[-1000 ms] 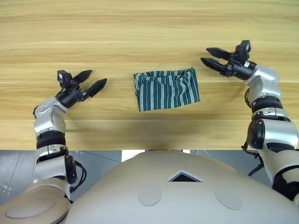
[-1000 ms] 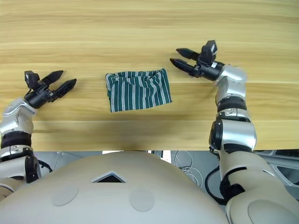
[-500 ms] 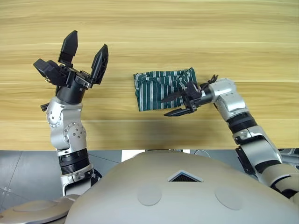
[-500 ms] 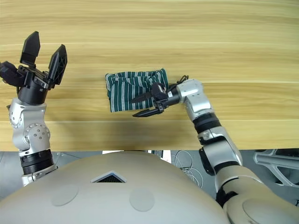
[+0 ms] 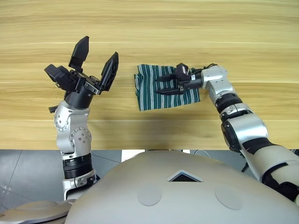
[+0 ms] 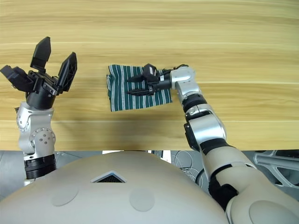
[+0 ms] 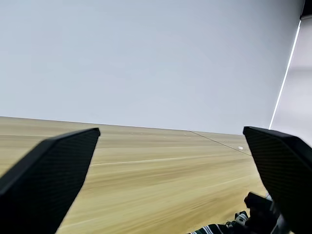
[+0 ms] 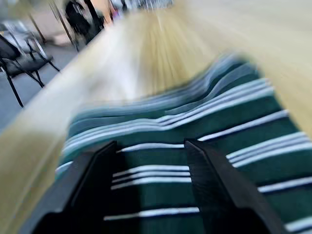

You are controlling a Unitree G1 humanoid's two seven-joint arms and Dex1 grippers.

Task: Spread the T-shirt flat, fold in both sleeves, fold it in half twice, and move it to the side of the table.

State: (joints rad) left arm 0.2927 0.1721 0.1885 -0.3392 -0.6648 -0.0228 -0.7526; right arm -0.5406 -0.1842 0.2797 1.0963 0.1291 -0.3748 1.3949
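– Table [image 5: 149, 28] first: what did it look like?
– Pale wood with long grain running across; it took up the whole far part of the head views.
– And the T-shirt [image 5: 147, 99]?
– It lay near the middle of the table, a little toward the robot's right. It was folded into a small, roughly square bundle, dark green with thin white stripes, and its far edge was a bit rumpled.
– Where was the left gripper [image 5: 99, 47]?
– It was raised well off the wood on the robot's left, well apart from the shirt, pointing up and away. Its two black fingers [image 7: 48, 170] were spread wide and held nothing.
– The right gripper [image 5: 157, 86]?
– It was low over the shirt, reaching in from the shirt's right edge toward its middle. Its fingers [image 8: 92, 190] were parted, with striped cloth showing in the gap and none of it pinched. Whether the tips pressed on the fabric could not be told.
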